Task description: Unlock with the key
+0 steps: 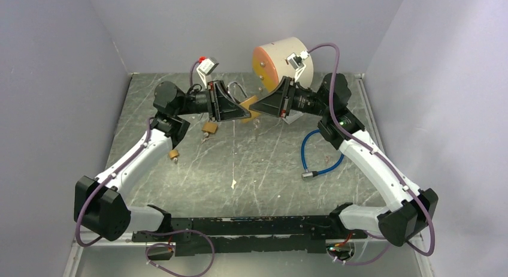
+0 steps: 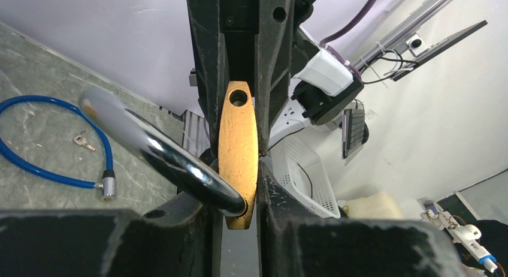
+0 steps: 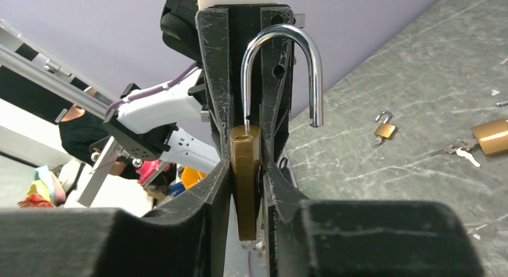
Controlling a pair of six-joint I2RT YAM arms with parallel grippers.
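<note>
padlock [image 3: 245, 181] midair, shackle [image 3: 281, 34] swung open, long axis arm-to-arm | left gripper [image 1: 242, 113] clamps shackle end | right gripper [image 1: 262, 105] clamps base end

Arms bend inward at 12 o'clock — left gripper [image 1: 244, 112] pointing 3 o'clock, right gripper [image 1: 262, 104] 9 o'clock — both clamped on one padlock [image 2: 238, 145].

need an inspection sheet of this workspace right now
surface: grey marbled table, one white scrap
job's things: brass padlock held above the table, shackle open; key not clearly visible
clutter: small padlock, second small padlock, blue cable lock, round cream block
grippers: left gripper and right gripper both shut on the brass padlock
cables: purple leads along both arms
surroundings: plain pale lavender walls
</note>
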